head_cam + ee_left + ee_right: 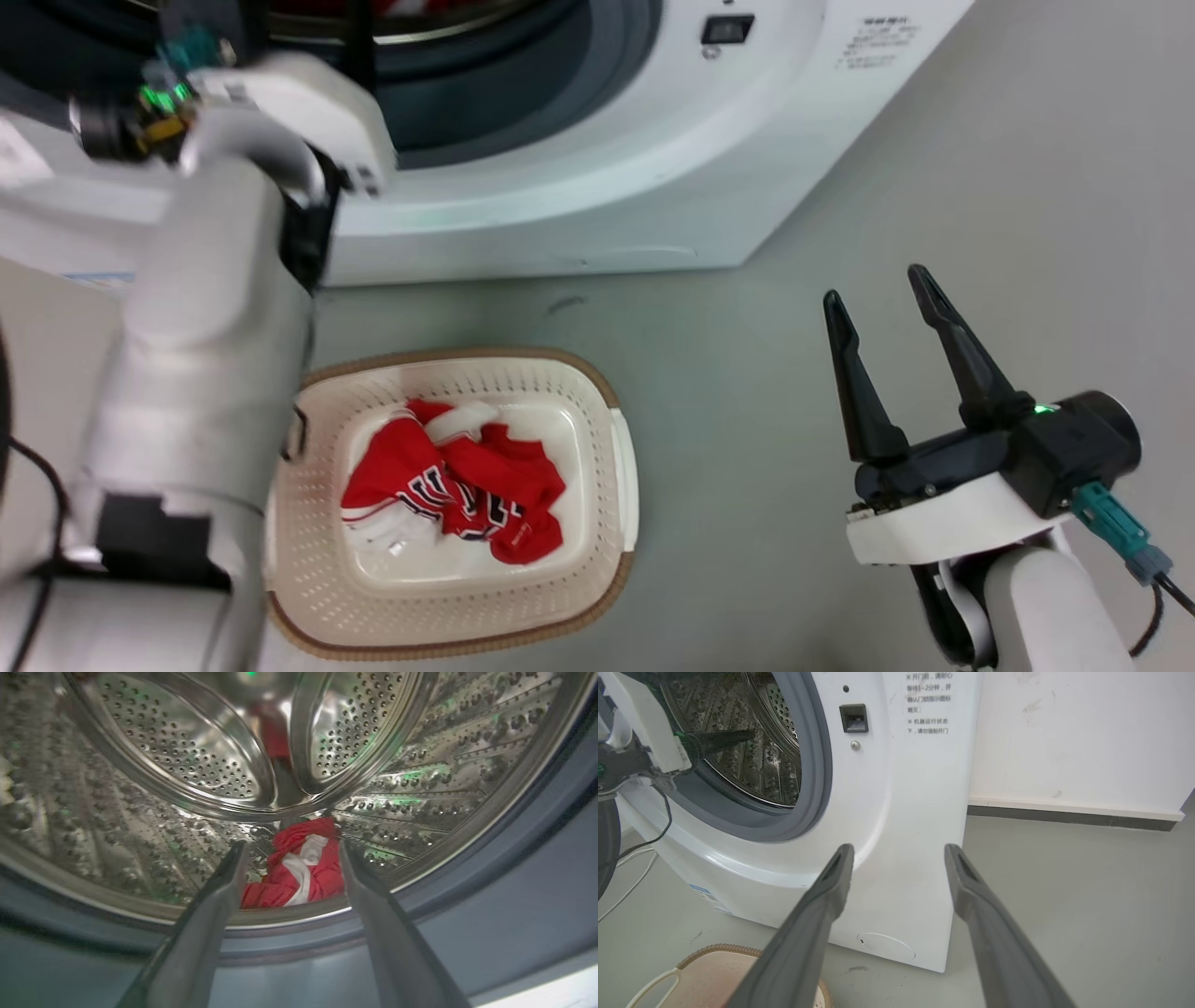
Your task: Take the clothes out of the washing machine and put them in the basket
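Red clothes (303, 877) in drum (187, 756), ahead of spread left pincer (290, 845)

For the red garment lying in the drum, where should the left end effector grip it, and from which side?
Probably grip the raised crumpled fold with the white stripe on the red garment, coming straight in from the front over the drum lip. The heap bunches upward there, and the open left end effector frames it.

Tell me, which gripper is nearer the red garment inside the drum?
Left. The left gripper reaches into the washing machine, open, fingers aimed at the red garment. The right gripper hangs open over the floor, outside the washing machine.
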Available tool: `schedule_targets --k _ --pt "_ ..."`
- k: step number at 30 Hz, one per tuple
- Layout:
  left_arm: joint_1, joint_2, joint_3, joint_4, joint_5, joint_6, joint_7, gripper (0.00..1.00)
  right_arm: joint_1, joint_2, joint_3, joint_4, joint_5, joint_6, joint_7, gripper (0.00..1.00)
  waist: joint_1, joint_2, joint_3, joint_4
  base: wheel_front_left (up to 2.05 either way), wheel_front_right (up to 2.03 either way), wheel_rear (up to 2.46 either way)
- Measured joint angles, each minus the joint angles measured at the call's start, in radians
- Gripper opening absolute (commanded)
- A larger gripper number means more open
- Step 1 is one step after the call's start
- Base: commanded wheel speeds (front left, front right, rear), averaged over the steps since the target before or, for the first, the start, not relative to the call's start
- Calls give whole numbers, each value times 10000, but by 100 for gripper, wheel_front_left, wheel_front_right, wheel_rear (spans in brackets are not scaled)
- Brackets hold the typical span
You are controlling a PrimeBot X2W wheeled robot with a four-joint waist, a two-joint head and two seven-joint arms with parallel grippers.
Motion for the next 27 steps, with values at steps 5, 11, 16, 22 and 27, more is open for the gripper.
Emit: schedule_targets --k 5,11,16,22,27 --pt "-1697 625 -194 993 226 -169 696 100 -400 0 443 240 314 0 -261 100 1 0 870 -510 0 0 0" --pt "-3475 1471 -405 1977 518 -268 1620 100 -708 -2 894 556 788 0 -481 100 1 0 1687 -1373 0 0 0" --pt "-4641 2071 -692 2721 786 -443 2905 100 -823 -6 1243 761 1162 0 -539 100 1 0 2299 -2082 0 0 0" --pt "-5814 2592 -941 3398 871 -591 4677 100 -847 -6 1595 527 1482 0 -560 100 1 0 2934 -2802 0 0 0" --pt "-6442 2882 -1070 3691 802 -665 5981 100 -763 -6 1839 387 1666 0 -564 100 1 0 3330 -3212 0 0 0"
